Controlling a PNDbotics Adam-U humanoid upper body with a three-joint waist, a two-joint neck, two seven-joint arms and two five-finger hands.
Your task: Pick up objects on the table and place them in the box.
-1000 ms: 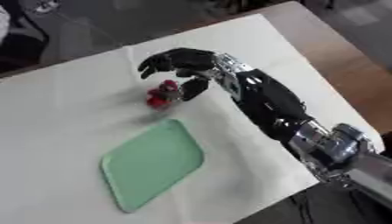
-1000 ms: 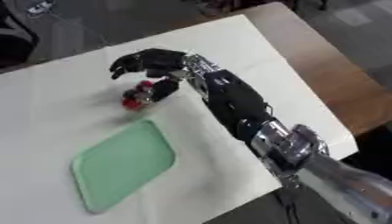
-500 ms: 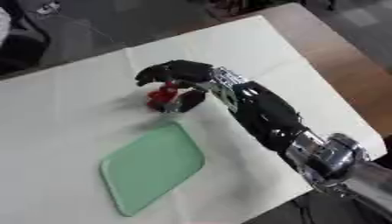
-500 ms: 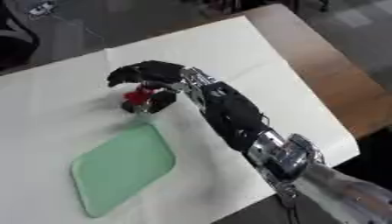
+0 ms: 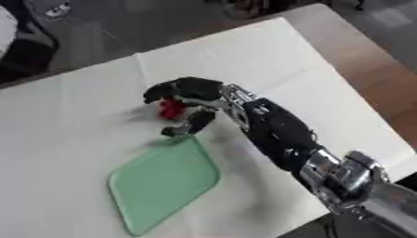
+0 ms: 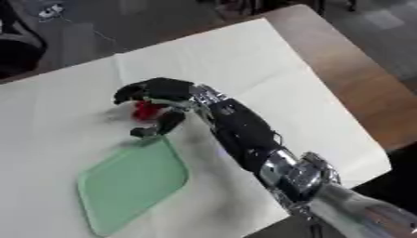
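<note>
Nearest, the shallow pale-green plastic tray (image 5: 161,183) lies on the white-covered table (image 5: 73,121) with nothing in it, so no placement is done. Just beyond its far corner, the robot's black right hand (image 5: 191,100) curls around a small red object (image 5: 171,109), which appears grasped at table level. Lifting and transfer to the tray remain.

A small red object (image 5: 171,108) lies on the white bench (image 5: 73,107), mid-scene and slightly left. Its shape cannot be made out, as curled fingers (image 5: 165,90) cover it from above and a thumb sits just in front of it. A pale green tray (image 5: 163,183), flat and turned diamond-wise, lies near and left of it, its far corner just beside the thumb tip.
</note>
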